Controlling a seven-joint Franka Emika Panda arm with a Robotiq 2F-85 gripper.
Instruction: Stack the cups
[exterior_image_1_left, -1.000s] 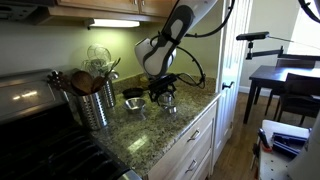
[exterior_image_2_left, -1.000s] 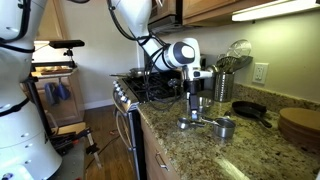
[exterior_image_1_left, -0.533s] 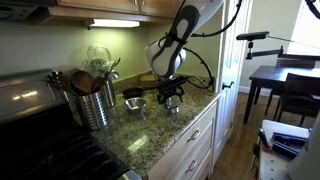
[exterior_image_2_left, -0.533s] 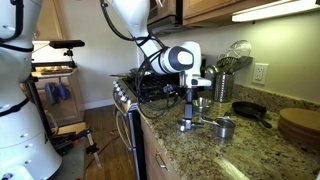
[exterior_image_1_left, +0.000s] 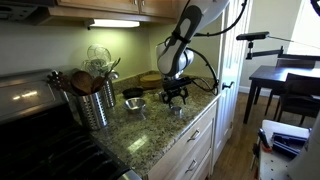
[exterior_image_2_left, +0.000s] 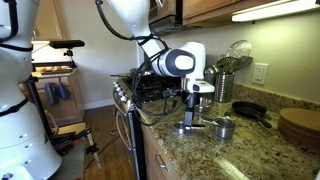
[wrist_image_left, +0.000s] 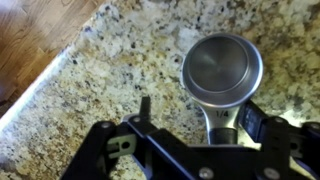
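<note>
A shiny silver measuring cup (wrist_image_left: 222, 65), marked 1/4, sits on the speckled granite counter (wrist_image_left: 110, 70), its handle pointing towards me. My gripper (wrist_image_left: 197, 112) is open just above it, one finger on each side of the handle, not closed on it. In both exterior views the gripper (exterior_image_1_left: 176, 96) (exterior_image_2_left: 192, 108) hangs over this cup (exterior_image_1_left: 175, 108) (exterior_image_2_left: 190, 124) near the counter's front edge. Another silver cup (exterior_image_1_left: 135, 103) (exterior_image_2_left: 225, 127) stands apart from it on the counter.
A ribbed metal canister of wooden spoons (exterior_image_1_left: 95, 102) (exterior_image_2_left: 222, 86) stands by the stove (exterior_image_1_left: 30, 100). A dark round frying pan (exterior_image_2_left: 250, 111) and a wooden board (exterior_image_2_left: 298, 122) lie behind the cups. The counter edge (wrist_image_left: 45, 85) drops to wooden floor.
The arm has shifted along the counter towards its front edge, bringing the gripper over the nearer cup. The cups have not moved.
</note>
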